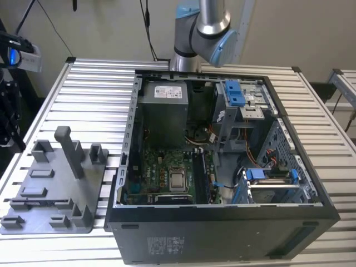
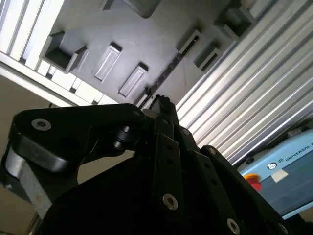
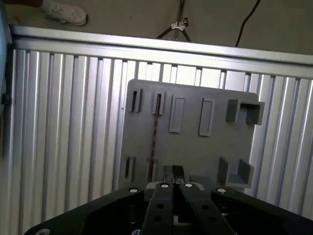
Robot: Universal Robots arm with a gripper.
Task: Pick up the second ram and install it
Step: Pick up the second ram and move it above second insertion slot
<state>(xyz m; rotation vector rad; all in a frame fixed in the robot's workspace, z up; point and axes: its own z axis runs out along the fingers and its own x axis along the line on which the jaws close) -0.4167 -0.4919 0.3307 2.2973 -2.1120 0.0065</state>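
Observation:
The second ram point(image 3: 155, 129) is a thin dark stick seen edge-on, standing in slots of the grey fixture tray point(image 3: 195, 152). In the second wrist view the ram point(image 2: 171, 66) runs as a narrow dark line across the tray point(image 2: 146, 39). My gripper point(image 3: 173, 169) hangs well above the tray, just off the ram's near end, with its two black fingers pressed together and nothing between them. In the second wrist view the gripper point(image 2: 160, 101) points toward the same end of the stick. The tray point(image 1: 50, 194) lies at the exterior view's left.
An open computer case point(image 1: 222, 222) lies on the slatted table point(image 1: 94, 89), with the motherboard point(image 1: 167, 167) and grey power-supply box point(image 1: 163, 111) exposed. The tray carries upright posts point(image 1: 69, 150). A shoe point(image 3: 63, 12) and a cable are on the floor beyond the table edge.

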